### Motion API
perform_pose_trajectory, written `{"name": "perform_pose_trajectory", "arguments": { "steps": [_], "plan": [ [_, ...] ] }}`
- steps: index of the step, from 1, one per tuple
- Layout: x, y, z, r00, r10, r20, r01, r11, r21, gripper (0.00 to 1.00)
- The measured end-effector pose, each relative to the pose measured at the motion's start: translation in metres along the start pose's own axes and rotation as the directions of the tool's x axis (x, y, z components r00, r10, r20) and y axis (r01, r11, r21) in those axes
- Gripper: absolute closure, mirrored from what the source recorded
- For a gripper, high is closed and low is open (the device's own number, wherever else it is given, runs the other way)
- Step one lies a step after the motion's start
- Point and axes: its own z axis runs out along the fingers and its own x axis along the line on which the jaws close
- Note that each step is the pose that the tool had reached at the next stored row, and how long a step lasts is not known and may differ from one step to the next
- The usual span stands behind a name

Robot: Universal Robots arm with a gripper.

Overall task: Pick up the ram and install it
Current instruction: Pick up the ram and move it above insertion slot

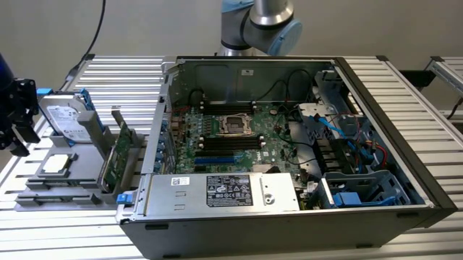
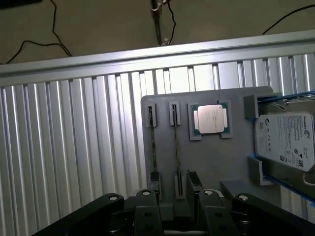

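Ram (image 2: 176,147): on edge in tray (image 2: 221,162) | long axis points away from claw (image 2: 178,206) | claw spread, empty

Exterior cam sits up high, angled down into the open black metal computer case (image 1: 426,189) on the ribbed aluminium table (image 1: 108,70). It's far enough back to also catch the flat grey plastic parts tray (image 1: 79,162) at the exterior view's left. Wrist cam hangs right over that tray (image 2: 216,162), facing pretty much straight down and way closer, with its own black gripper (image 2: 178,199) in frame. Both views share the tray, the boxy silver hard drive (image 1: 62,116) and the square silver processor chip (image 1: 56,164).
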Motion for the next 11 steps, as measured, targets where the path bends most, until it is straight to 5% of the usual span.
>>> {"name": "perform_pose_trajectory", "arguments": {
  "steps": [11],
  "plan": [
    [0.008,-0.0011,0.0205,0.9993,-0.038,0.0001,0.038,0.9993,0.0002,0.64]
  ]
}}
